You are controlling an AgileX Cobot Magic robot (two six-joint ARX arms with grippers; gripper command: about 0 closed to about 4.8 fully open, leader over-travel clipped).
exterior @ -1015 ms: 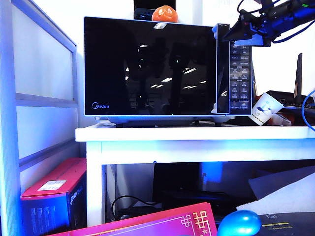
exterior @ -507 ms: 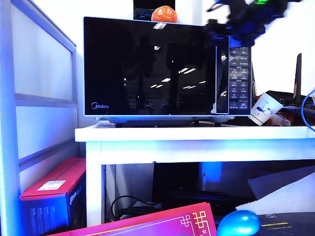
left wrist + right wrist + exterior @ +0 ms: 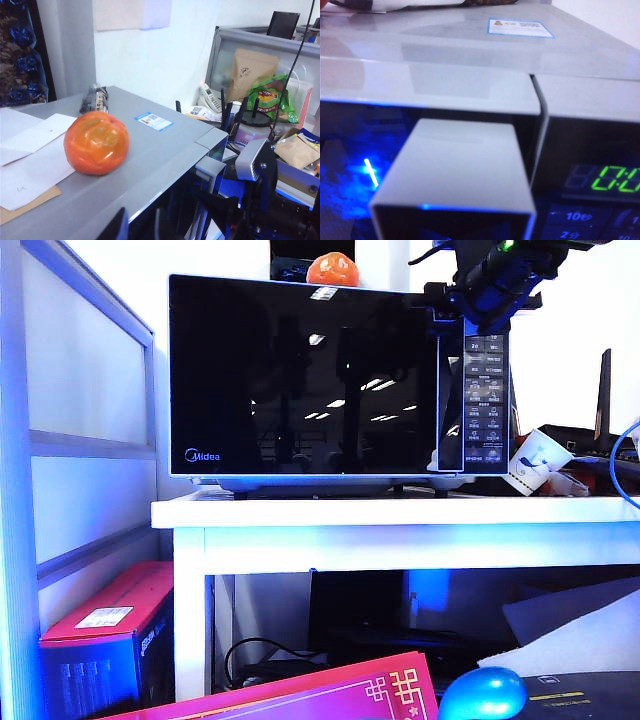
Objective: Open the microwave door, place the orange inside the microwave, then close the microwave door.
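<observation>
One arm shows in the exterior view: the right gripper hangs at the upper right corner of the microwave, just at the seam where the microwave door meets the button column. Its wrist view looks down on that same corner, with the pale, boxy door handle jutting out at the door's top edge beside the green digital display; no finger clearly shows, so whether the jaws are apart or closing I cannot tell. The door is a flat, glossy black pane mirroring ceiling lights, and it looks flush with the body. The microwave stands on a white table, its front near the table's front lip, with open room before the door and a pale panelled partition close by on the left. A tipped paper cup lies just beside the oven's right side. The orange sits on the microwave's flat grey top, towards the back; in the left wrist view the orange is round, waxy and faintly dimpled, resting beside white paper sheets and near a blue-edged sticker. The left gripper shows only as two dark finger tips, standing apart with nothing between them, short of the fruit and near the top's front edge.
</observation>
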